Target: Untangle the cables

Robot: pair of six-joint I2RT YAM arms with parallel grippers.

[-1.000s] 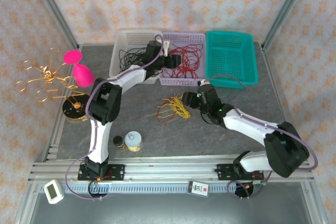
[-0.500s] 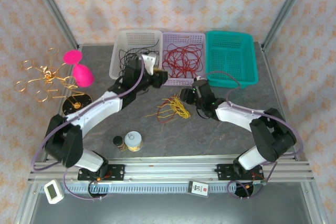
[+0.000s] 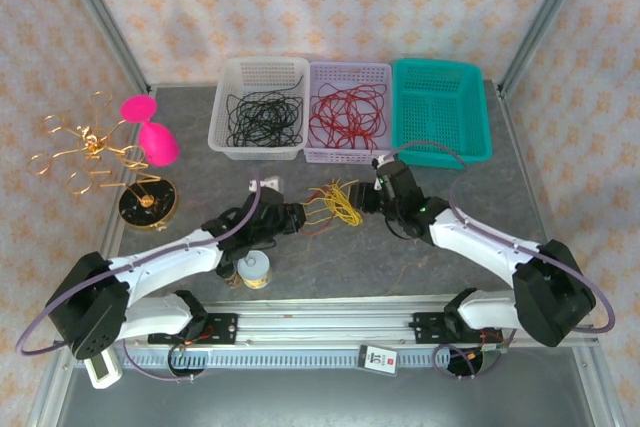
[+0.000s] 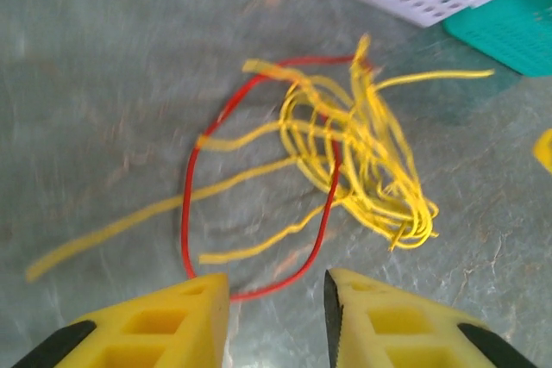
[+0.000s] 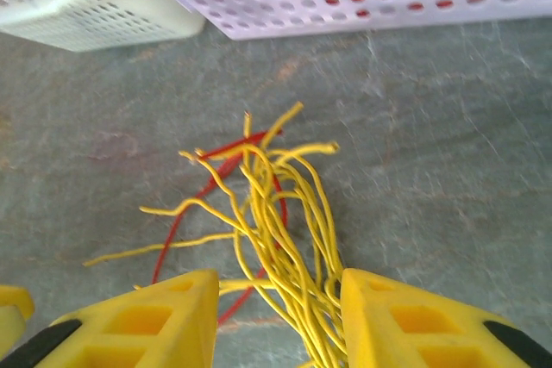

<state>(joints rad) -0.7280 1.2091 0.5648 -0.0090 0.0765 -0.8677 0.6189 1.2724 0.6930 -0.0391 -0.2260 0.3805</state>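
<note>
Three baskets stand in a row at the back of the grey table (image 3: 350, 262): a white basket (image 3: 221, 112), a lilac basket (image 3: 348, 69) and a green basket (image 3: 440, 112). On the left are a pink toy (image 3: 150, 130), a gold wire ornament (image 3: 85, 147) and a round black disc (image 3: 147, 204). A small white-lidded jar (image 3: 256, 267) sits near the front.

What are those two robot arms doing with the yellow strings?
They are untangling the cables, a messy bunch of yellow wires with a red one, lying on the table. The left gripper and the right gripper reach in from opposite sides, the right one holding some strands, the left one still open. Black wires sit in the white basket, red ones in the lilac basket.
</note>
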